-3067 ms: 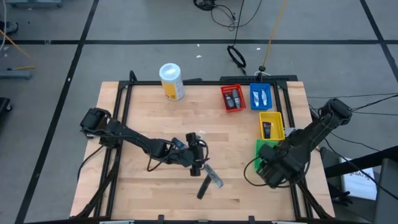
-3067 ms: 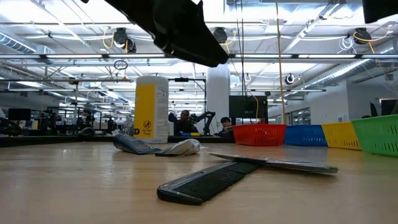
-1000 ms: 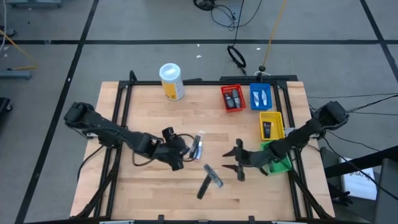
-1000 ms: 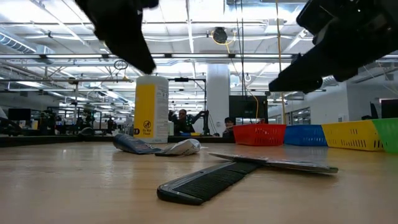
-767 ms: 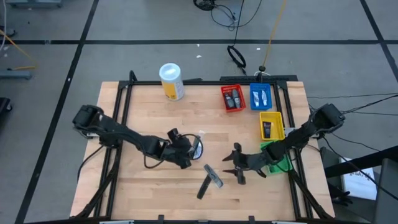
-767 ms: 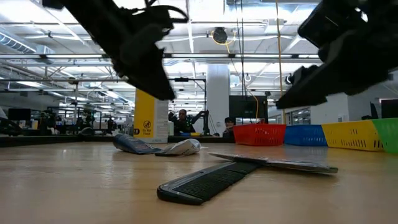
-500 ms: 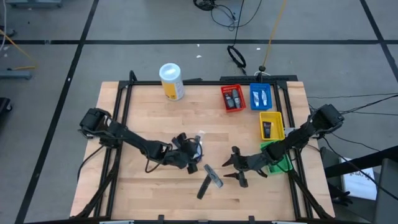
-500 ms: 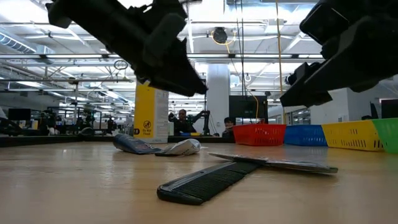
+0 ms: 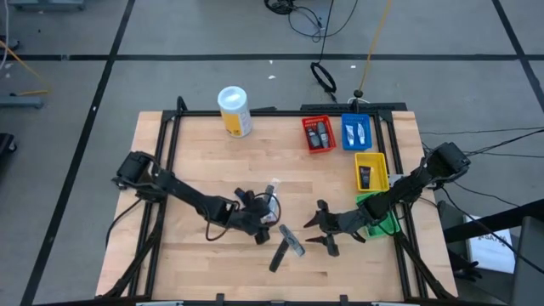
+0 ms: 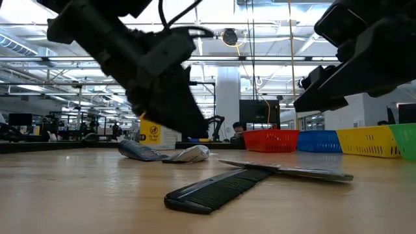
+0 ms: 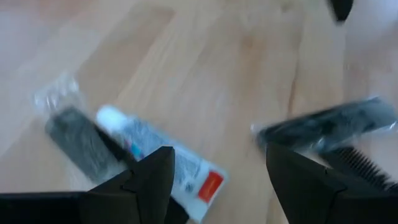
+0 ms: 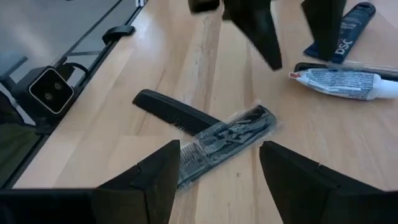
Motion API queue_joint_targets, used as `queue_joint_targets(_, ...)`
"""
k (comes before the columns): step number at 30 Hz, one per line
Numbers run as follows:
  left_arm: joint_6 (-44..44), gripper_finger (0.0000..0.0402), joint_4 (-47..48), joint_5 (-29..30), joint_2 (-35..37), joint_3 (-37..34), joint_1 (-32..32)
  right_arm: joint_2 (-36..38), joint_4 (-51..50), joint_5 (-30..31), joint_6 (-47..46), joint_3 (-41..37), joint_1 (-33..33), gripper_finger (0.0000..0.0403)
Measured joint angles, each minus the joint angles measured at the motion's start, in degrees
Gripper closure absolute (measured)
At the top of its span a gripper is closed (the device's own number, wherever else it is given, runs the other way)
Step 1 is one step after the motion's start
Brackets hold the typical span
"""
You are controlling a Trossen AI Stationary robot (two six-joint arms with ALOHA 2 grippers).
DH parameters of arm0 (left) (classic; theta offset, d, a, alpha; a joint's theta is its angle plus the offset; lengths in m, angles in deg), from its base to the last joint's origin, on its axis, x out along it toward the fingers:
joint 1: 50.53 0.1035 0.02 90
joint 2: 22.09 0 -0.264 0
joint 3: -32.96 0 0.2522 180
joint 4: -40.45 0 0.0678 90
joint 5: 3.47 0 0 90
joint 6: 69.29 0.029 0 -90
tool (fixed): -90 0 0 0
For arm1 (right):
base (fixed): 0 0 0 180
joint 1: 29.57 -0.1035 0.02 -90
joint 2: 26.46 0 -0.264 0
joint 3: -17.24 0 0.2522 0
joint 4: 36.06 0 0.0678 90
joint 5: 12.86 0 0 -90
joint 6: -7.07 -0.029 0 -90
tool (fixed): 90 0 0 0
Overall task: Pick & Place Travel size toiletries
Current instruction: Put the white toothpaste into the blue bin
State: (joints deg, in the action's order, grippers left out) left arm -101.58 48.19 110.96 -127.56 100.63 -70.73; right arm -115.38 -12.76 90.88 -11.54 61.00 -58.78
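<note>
Toiletries mid-tabletop [image 9: 187,144]: white tube [image 12: 343,83] and dark blue tube [image 12: 341,37] lie side by side, w/ a bare comb [image 12: 176,112] and a bagged comb [image 12: 226,135] nearby. Left tool [image 9: 259,223] hangs over the tubes, fingers spread, nothing gripped, prob. lining up a pick. Right tool [image 9: 321,228] likewise released, near the combs. Left wrist view blurred; labels unreadable.

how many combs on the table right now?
2, crossing near the table's front middle: a bare black comb and a comb in a clear wrapper lying over it. None visible elsewhere; bin contents aren't clear.
</note>
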Motion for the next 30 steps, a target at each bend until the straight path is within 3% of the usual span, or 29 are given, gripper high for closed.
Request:
queue_joint_targets(12,-0.8,0.0163,1.5,8.0,-6.1,0.2,-0.4,0.0,-0.3,1.4,0.0,0.0,0.3,0.019)
queue_joint_targets(16,1.0,0.0212,1.7,10.4,-6.4,0.2,-0.4,0.0,-0.4,1.4,0.0,0.0,0.3,0.019)
queue_joint_targets(25,6.6,0.0382,-2.2,16.3,-6.4,0.1,-1.0,0.3,-2.3,1.4,0.2,0.0,0.3,0.019)
queue_joint_targets(30,15.0,0.0393,-9.2,15.6,-6.0,0.2,-3.1,4.5,-9.5,5.2,-0.8,0.0,0.1,0.019)
